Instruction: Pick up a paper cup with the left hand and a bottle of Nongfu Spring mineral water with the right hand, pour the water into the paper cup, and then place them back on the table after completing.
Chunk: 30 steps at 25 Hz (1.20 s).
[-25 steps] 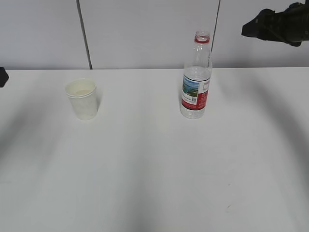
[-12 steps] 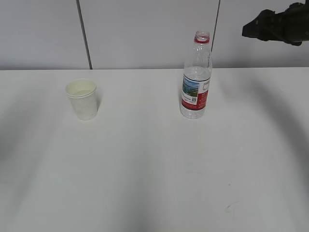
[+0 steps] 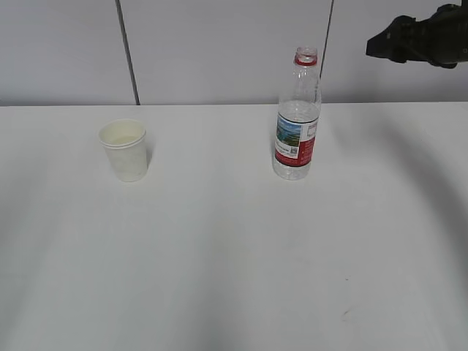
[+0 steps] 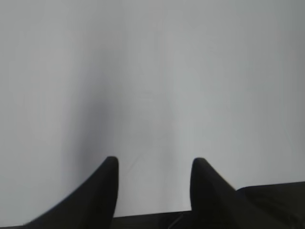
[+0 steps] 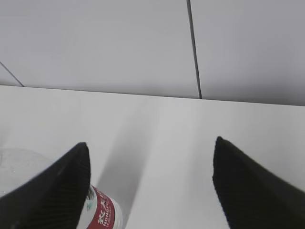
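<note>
A white paper cup [image 3: 125, 149] stands upright on the white table [image 3: 234, 256] at the left. A clear Nongfu Spring bottle [image 3: 297, 117] with a red and white label and no cap stands upright right of centre, partly filled with water. It also shows at the lower left of the right wrist view [image 5: 102, 214]. My right gripper [image 5: 150, 148] is open and empty, high at the upper right of the exterior view [image 3: 373, 47], apart from the bottle. My left gripper [image 4: 152, 162] is open and empty over bare table; it is out of the exterior view.
A grey panelled wall [image 3: 219, 51] with dark seams runs behind the table's far edge. Soft arm shadows lie on the tabletop at left and right.
The left arm's black tip at the left edge of the exterior view has withdrawn out of sight. The right gripper has barely shifted. Cup and bottle have not moved.
</note>
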Motion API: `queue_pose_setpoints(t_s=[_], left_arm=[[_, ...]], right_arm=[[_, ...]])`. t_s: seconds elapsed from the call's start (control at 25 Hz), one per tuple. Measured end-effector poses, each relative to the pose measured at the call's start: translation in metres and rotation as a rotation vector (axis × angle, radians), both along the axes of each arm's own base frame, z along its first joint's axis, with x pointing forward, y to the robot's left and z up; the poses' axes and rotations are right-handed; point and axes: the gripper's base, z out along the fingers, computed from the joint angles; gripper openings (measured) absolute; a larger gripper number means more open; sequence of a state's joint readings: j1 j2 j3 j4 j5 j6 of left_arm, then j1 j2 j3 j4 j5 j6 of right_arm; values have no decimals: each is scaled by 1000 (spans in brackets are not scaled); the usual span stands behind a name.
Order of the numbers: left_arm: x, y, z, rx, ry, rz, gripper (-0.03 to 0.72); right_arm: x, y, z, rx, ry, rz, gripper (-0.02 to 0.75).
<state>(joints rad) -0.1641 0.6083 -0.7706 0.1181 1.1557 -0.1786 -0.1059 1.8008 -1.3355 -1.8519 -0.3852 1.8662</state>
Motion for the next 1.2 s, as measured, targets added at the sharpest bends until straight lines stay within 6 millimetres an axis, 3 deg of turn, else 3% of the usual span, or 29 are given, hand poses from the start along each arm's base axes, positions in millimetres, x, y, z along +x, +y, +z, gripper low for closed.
queue_pose_setpoints(t_s=[0.32, 0.64, 1.2], left_arm=[[-54, 8, -33, -31, -201, -11, 305], [-91, 14, -46, -55, -402, -21, 300], [-94, 10, -47, -111, -405, -45, 300]], right_arm=[[0, 0, 0, 1, 0, 1, 590], [0, 0, 0, 1, 0, 1, 590], [0, -1, 0, -4, -3, -10, 589]])
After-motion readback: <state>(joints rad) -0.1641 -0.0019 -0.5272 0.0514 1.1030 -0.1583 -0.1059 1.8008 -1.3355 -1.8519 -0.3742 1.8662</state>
